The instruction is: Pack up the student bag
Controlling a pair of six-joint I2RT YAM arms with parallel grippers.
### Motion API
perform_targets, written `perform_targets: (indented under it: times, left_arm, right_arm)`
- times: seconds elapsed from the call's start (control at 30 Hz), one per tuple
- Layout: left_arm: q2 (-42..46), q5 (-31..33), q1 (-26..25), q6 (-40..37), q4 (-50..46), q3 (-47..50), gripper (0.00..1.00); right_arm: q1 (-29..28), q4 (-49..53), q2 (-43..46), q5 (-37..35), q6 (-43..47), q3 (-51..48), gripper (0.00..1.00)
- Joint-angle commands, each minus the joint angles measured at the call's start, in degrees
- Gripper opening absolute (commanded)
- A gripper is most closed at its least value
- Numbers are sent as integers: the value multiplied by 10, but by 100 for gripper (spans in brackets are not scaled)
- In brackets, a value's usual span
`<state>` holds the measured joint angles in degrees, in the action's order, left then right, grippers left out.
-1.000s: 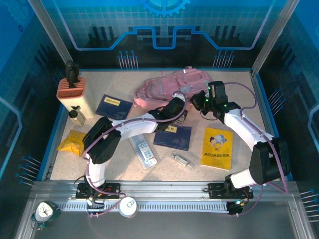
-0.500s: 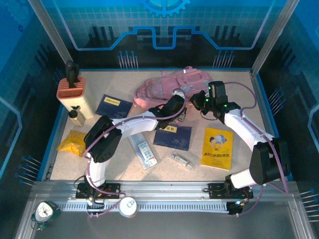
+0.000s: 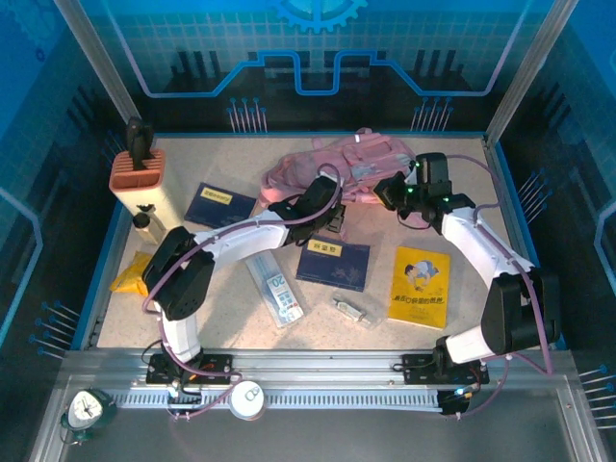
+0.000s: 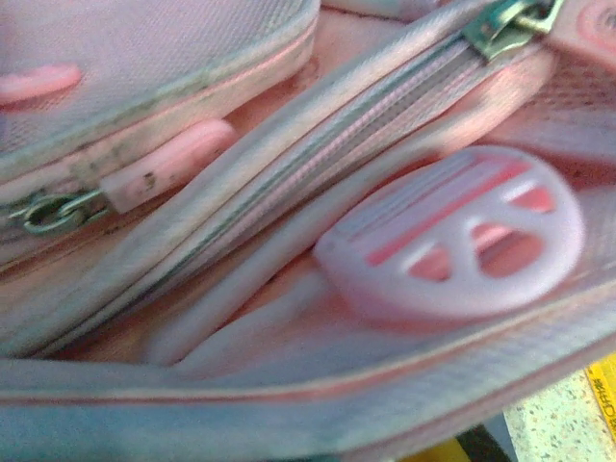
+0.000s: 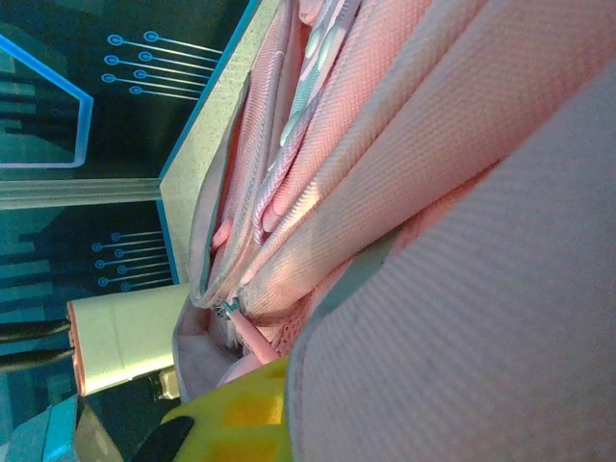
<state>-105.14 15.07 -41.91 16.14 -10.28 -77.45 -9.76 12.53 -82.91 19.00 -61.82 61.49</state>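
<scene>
The student bag [image 3: 339, 162], a soft, slumped pink backpack, lay toward 12 o'clock on the speckled table [image 3: 452, 217]. The left gripper [image 3: 330, 210] sat at the bag's 6 o'clock edge, its jaws pressed together. The right gripper [image 3: 387, 188] sat at the bag's 4 o'clock edge, also pressed together. The right one pinched the bag's fabric; whether the left one did could not be told.

In the left wrist view the cloth showed as fine woven canvas with padded piping. A ribbed zip track [image 4: 318, 154] ran diagonally toward a dull metal pull [image 4: 505, 24] at 1 o'clock. A round, translucent plastic disc [image 4: 452, 245] with spoke-shaped cut-outs lay at 3 o'clock, and a rubbery pink tab [image 4: 173, 159] lay at 10 o'clock. The right wrist view showed coarse pink weave in long folds.

On the table, a glossy yellow book [image 3: 421, 287] lay at 4 o'clock from the bag, a dark blue booklet [image 3: 333, 265] at 6 o'clock, and a boxy orange-topped holder [image 3: 140, 178] at 9 o'clock.
</scene>
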Motion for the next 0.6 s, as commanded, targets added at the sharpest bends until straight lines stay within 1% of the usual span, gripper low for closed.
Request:
perform_targets:
  times: [0.0,0.17,0.3,0.37,0.43,0.47,0.5,0.53,0.57]
  left_arm:
    - [32,13,40,5,-47,21,0]
    - [41,-49,37,2,-59,8,0]
    - [27,-66,11,25,-68,-29,0]
    - [2,-60,-8,36,-79,-67,0]
    - [-29,-46,-18,51,-104,-111,0]
    - [-44,-46,-23,58,-115,-132,0]
    - [-51,-47,-24,61,-118,-144,0]
    - [-57,-49,-26,65,-116,-152,0]
    - [-59,-53,-27,69,-106,-154,0]
  right_arm:
    - [45,-1,0,10,37,45,0]
    - [77,5,-56,38,64,93,0]
    - [87,38,-106,28,103,149,0]
    - [89,45,-126,30,110,165,0]
    - [92,57,-134,37,117,173,15]
    - [93,71,-134,43,120,177,20]
    - [94,82,-130,50,121,177,29]
    - [96,85,-118,54,123,168,40]
    - [95,86,-104,51,123,155,48]
